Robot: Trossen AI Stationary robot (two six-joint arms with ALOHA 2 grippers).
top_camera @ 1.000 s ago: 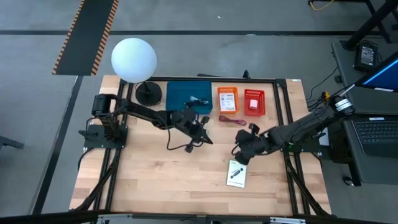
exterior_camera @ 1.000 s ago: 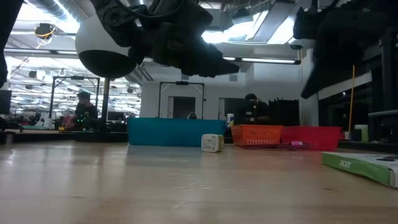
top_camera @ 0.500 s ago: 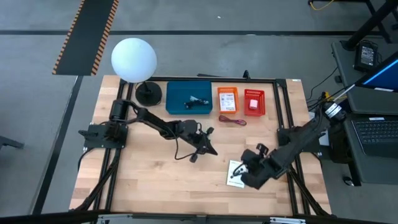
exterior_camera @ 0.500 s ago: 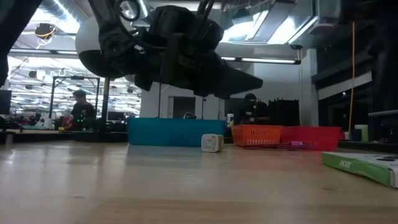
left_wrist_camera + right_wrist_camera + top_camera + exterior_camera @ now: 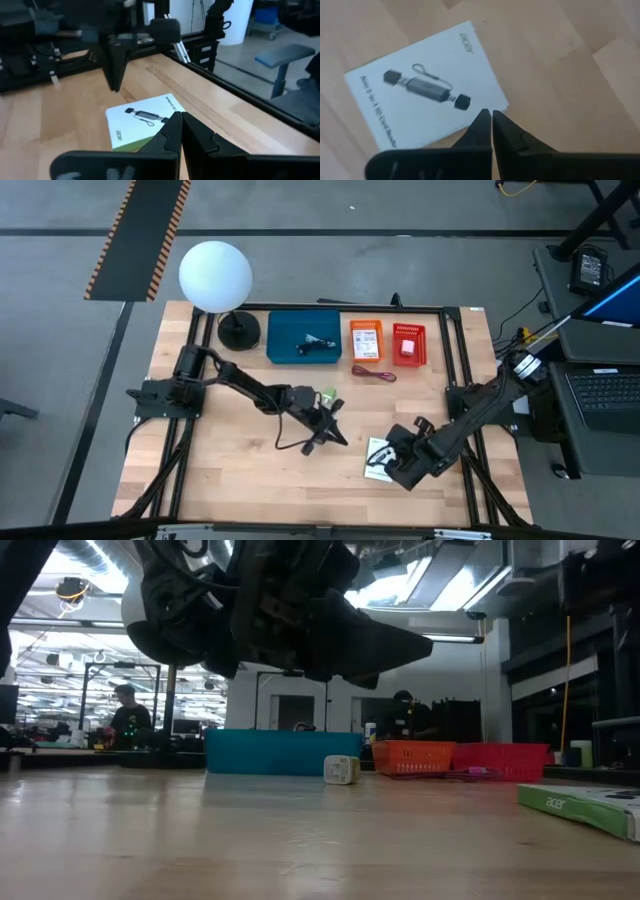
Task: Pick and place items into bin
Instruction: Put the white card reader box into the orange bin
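Lying flat on the counter [image 5: 230, 470] near the right front: white printed card [image 5: 378, 458], partly under the right tool [image 5: 392, 467], fingers pressed together. Left tool [image 5: 335, 434] mid-counter, likewise pressed together. Far off, blue bin [image 5: 304, 337].

Low view: card edge [image 5: 585, 808] green-white, lettered "acer".

Right wrist: card [image 5: 427, 102] picturing a dark adapter with loop, "acer" at one corner.

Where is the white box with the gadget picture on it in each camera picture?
High view: white box lower right on the table, partly under the right arm.
Low view: far right edge.
Left wrist view: centre.
Right wrist view: fills the middle.
Shared landmark: the wooden table.
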